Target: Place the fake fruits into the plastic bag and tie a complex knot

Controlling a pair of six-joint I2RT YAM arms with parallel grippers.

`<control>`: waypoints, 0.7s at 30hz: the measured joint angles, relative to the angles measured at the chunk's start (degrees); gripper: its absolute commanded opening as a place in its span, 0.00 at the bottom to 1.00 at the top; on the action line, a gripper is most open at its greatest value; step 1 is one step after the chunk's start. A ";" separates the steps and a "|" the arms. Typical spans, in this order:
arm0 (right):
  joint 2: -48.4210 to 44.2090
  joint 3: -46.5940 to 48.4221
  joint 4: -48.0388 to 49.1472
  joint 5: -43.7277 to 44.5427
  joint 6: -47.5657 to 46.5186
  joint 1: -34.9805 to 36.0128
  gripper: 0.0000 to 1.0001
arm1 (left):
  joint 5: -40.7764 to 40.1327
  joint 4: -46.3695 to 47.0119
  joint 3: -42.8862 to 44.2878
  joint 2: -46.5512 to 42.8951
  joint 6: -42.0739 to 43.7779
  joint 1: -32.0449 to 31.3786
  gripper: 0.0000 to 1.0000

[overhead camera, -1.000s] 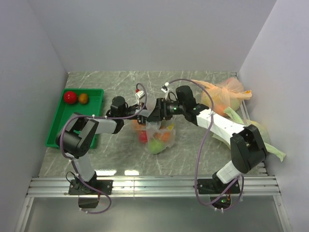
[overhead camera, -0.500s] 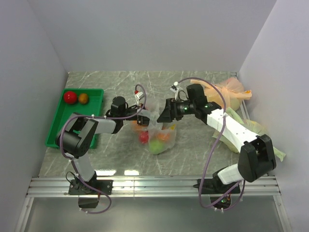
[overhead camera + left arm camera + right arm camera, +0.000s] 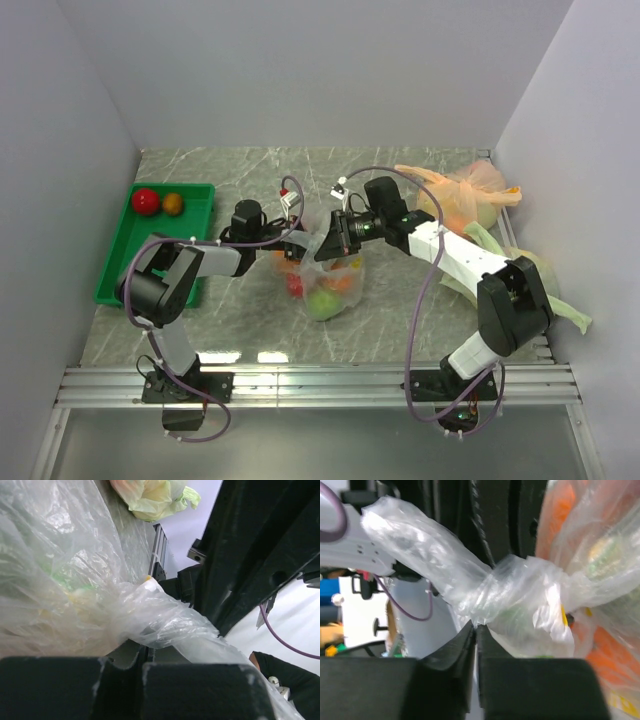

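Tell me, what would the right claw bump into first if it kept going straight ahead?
The right claw has its tips at the twisted neck of the plastic bag, so that comes first. Just behind it, probably, is the left claw, though depth is hard to judge.

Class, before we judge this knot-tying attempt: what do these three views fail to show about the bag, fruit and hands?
- Top view: how many fake fruits sit in the plastic bag; crinkled film blurs them together.
- Left wrist view: the bag's contents; close, blurred film above the left hand hides them.
- Right wrist view: the knot's far side; its own bunched film above the right hand hides it.
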 measured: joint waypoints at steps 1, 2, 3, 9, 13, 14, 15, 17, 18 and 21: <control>0.04 0.22 0.48 -0.02 0.61 0.20 0.00 | -0.04 0.11 0.00 0.02 -0.02 -0.02 0.00; 0.07 0.76 0.96 -0.07 1.25 0.42 0.00 | -0.15 0.42 0.00 0.09 -0.15 -0.11 0.01; 0.26 1.66 1.49 -0.07 1.86 0.66 0.00 | -0.26 0.90 0.00 0.17 -0.46 -0.17 0.00; 2.78 5.46 6.67 -0.87 4.92 3.23 0.00 | -1.07 11.17 0.00 3.98 -7.82 -1.44 0.01; 3.19 4.79 7.34 -0.87 5.75 3.78 0.00 | -1.62 14.80 0.00 5.46 -11.06 -1.92 0.01; 3.02 4.22 7.67 -0.87 5.70 3.78 0.00 | -1.90 15.69 0.00 5.55 -11.69 -2.01 0.01; 2.73 3.52 7.82 -0.87 5.68 3.80 0.05 | -2.14 16.79 0.00 5.62 -12.79 -2.03 0.01; 2.03 2.19 7.48 -0.85 5.05 3.80 0.17 | -2.56 18.99 -0.02 5.73 -14.58 -2.05 0.01; 1.55 1.70 6.56 -0.85 4.24 3.80 0.19 | -2.75 20.04 -0.02 5.75 -15.43 -2.05 0.01; 0.15 1.33 3.54 -0.87 1.03 3.63 0.31 | -3.32 22.64 -0.39 5.75 -17.84 -2.05 0.01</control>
